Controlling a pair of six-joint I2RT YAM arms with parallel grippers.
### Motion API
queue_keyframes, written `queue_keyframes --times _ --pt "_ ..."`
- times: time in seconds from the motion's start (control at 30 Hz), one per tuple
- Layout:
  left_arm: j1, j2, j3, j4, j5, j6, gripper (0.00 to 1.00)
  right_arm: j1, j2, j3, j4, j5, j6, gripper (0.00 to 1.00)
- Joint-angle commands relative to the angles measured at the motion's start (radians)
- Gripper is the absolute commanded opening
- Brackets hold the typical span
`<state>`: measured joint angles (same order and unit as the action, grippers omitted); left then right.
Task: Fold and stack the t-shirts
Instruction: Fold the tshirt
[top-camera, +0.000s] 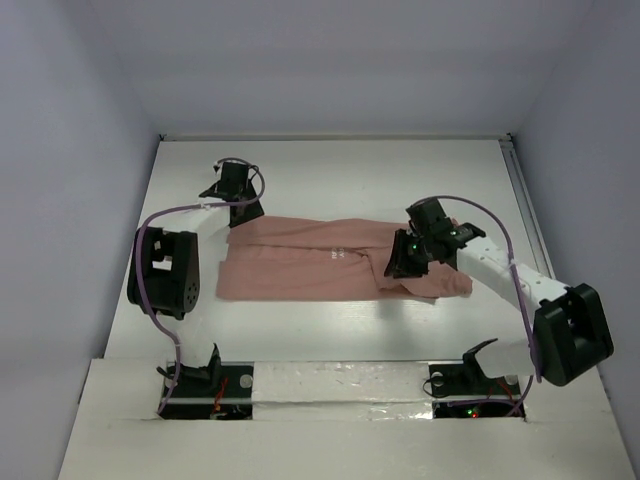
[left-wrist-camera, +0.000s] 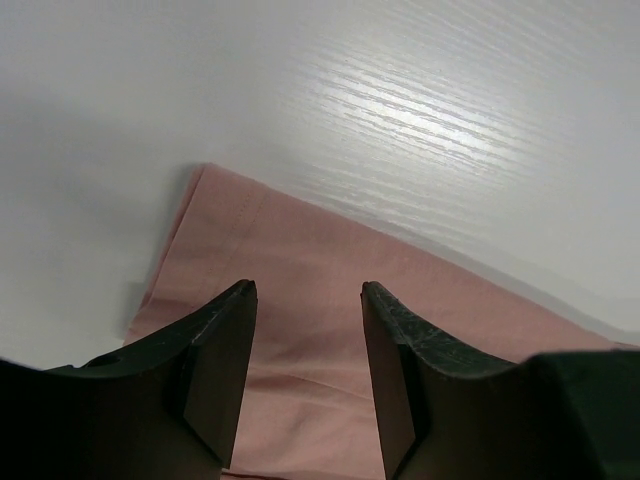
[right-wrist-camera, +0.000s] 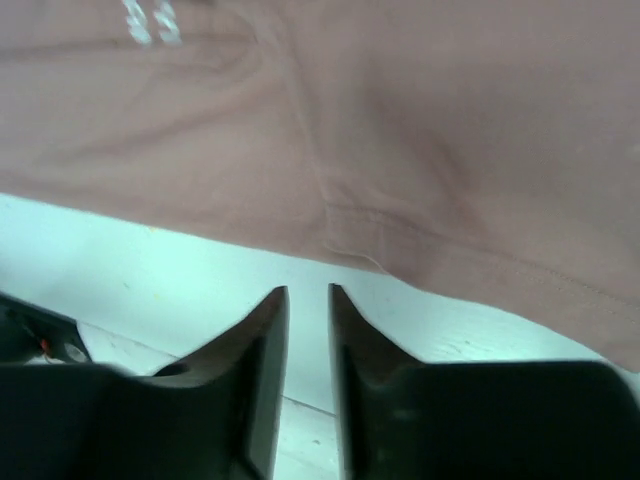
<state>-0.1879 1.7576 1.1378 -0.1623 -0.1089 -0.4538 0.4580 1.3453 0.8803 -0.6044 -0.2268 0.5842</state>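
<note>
T-shirt (top-camera: 320, 265) lies as a long folded band across the worktop (top-camera: 330, 170). Over its left corner the left fingers (left-wrist-camera: 235, 310) hang spread and empty. The right fingers (right-wrist-camera: 275, 310), narrowly parted, hold nothing beside a hem. Pinching one layer only would likely drag the fold apart.

White wood-grain table (top-camera: 330, 170), dusty-pink t-shirt (top-camera: 300, 265) lying in a long band across its middle, white lettering (top-camera: 335, 251) up.

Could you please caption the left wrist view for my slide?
Open left gripper poised over a corner of the pink t-shirt on the white table.
</note>
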Motion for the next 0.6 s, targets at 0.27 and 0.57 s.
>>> queue_keyframes --times 0.27,0.57 --pt "0.005 0.031 0.059 -0.002 0.012 0.030 0.43 -0.461 0.053 0.039 0.299 0.055 -0.021 0.21" --pt "0.036 0.124 0.119 -0.006 0.032 0.026 0.44 -0.659 0.328 0.089 0.515 -0.106 0.049 0.33"
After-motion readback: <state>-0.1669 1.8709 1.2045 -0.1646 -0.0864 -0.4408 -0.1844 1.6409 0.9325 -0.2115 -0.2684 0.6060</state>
